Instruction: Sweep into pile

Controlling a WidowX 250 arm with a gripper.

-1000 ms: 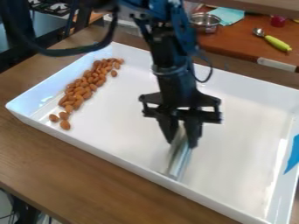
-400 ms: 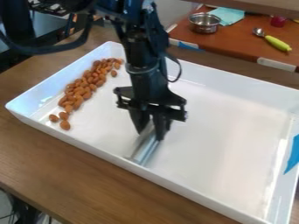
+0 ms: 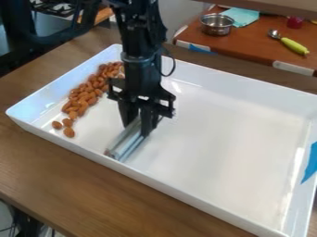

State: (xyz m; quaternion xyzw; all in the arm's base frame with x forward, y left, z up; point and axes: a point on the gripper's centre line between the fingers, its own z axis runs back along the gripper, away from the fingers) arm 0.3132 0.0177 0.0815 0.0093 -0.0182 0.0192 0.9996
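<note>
The black gripper [image 3: 136, 128] hangs down into the left half of the white tray [image 3: 223, 139], shut on a silvery metal sweeping tool [image 3: 127, 142]. The tool's long body slants down toward the tray's front wall, its lower end close to that wall. To its left, a band of brown almonds [image 3: 88, 95] runs along the tray's left side, from the back corner toward the front. A few almonds lie a little apart at the band's front end. Some at the back are partly hidden by the arm. A space separates the tool from the almonds.
The tray's raised walls surround the work area on a brown wooden table [image 3: 93, 185]. Blue tape [image 3: 311, 163] is at the right wall. Behind, an orange-brown counter holds a metal pot [image 3: 217, 24] and a spoon with a yellow-green handle [image 3: 294, 45]. A stove stands at the upper left.
The gripper and the metal tool have moved left across the tray, toward the almonds, and the tool has turned to a stronger slant. The almonds have not visibly moved.
</note>
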